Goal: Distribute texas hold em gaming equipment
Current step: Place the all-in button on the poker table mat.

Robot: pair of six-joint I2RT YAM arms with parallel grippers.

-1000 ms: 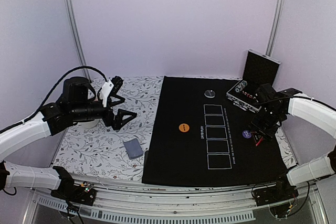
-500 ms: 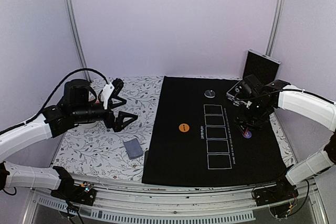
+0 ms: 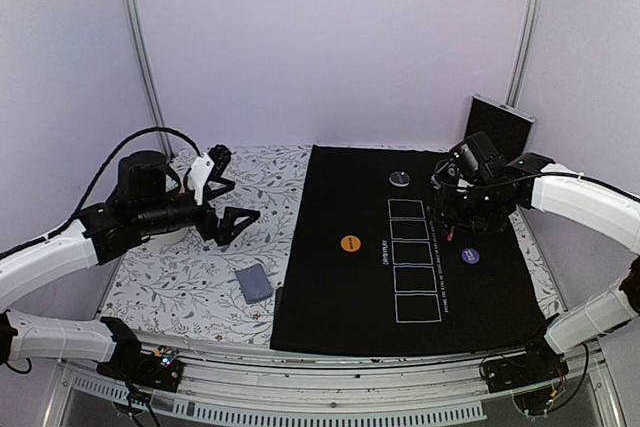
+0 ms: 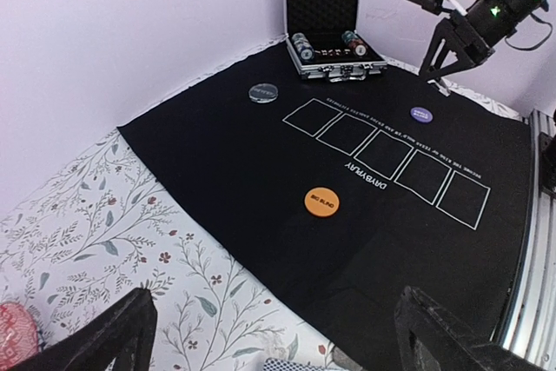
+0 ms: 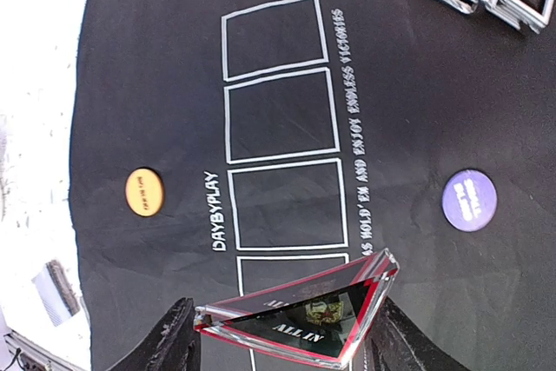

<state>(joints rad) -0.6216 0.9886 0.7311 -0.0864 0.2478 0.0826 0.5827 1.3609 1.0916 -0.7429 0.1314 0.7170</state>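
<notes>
1. Judged step: carrying the red "ALL IN" triangle marker to its spot. The right gripper clamps it by its ends above the right half of the black mat, beside the printed card boxes.
2. The next move calls for lowering it onto bare felt, clear of the purple button, then spreading the fingers.
3. Its long axis runs left–right, lettered face up, with the right end angled slightly far.
4. The left gripper hangs wide open and empty over the floral cloth.
</notes>
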